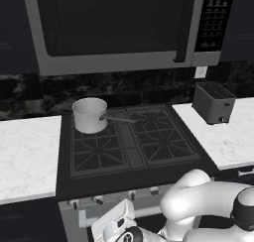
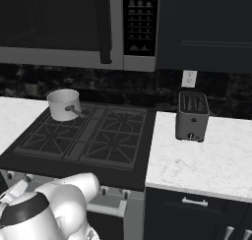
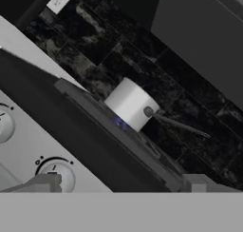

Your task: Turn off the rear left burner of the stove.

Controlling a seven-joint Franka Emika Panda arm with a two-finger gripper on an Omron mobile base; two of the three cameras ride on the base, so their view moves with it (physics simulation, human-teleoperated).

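The claw (image 3: pixel 118 183) hangs low before the stove's (image 1: pixel 124 176) silver front panel, its two tips spread wide with nothing between them, so it is released. One tip stands just beside a knob (image 3: pixel 58 175), though I cannot tell whether they touch. A second knob (image 3: pixel 4 124) sits further along the panel.

A faint blue glow (image 3: pixel 121 125) shows under the pan (image 3: pixel 130 104), which I take for a flame. So the burner (image 1: pixel 92 129) seems still lit and no knob is yet gripped: grasping and turning remain.

The burner lies at the cooktop's back left corner, beneath the pan. Its grate is square with no clear long axis. The pan's handle (image 1: pixel 119 119) points right, toward the cooktop's middle, angled forward, away from the backsplash (image 1: pixel 124 90).
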